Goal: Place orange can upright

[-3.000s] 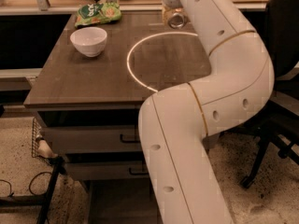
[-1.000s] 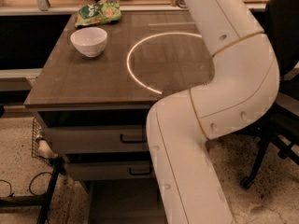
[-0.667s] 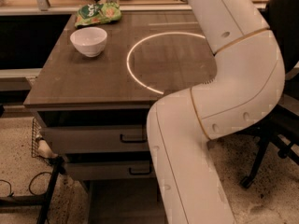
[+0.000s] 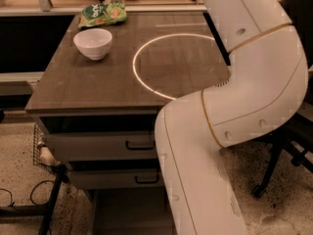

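Note:
The orange can does not show in this view; it is hidden or beyond the top edge. My gripper is out of view too. Only my white arm [image 4: 254,58] shows: it rises from the bottom middle, bends at the right and runs up out of the top edge past the far right corner of the brown table [image 4: 88,82].
A white bowl [image 4: 93,43] stands at the table's far left, with a green snack bag [image 4: 102,14] behind it. A ring of light [image 4: 139,80] lies on the tabletop. Drawers [image 4: 98,143] sit under the table. A chair base [image 4: 274,175] is at the right, a wire basket [image 4: 38,146] at the left.
Three seconds ago the gripper showed at the table's far right with something in it. The arm has since swung up and right, and the gripper has left the view.

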### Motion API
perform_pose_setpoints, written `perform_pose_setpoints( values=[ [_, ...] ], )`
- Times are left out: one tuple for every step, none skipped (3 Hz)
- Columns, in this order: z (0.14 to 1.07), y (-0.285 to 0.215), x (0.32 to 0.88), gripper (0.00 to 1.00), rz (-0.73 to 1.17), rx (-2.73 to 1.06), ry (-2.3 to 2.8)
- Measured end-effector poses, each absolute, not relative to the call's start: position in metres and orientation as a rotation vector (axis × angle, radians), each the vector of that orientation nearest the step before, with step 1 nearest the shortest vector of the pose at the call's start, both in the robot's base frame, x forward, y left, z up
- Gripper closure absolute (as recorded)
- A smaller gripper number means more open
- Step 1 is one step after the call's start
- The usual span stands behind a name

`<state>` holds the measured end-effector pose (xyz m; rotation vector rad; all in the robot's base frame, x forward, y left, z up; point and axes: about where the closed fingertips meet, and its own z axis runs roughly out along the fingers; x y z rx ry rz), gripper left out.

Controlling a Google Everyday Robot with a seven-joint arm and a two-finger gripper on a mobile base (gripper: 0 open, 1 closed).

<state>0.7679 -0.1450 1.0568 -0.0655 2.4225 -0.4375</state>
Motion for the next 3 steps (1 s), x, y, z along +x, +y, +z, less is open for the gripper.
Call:
perform_pose_setpoints(
  values=[
    [1.068,-0.147,0.761,1.00,-0.457,-0.072,2.417],
    [1.078,-0.146,0.751,1.00,-0.483,-0.095,2.426],
    [1.089,-0.146,0.742,1.00,-0.504,-0.116,2.430]
  ],
)
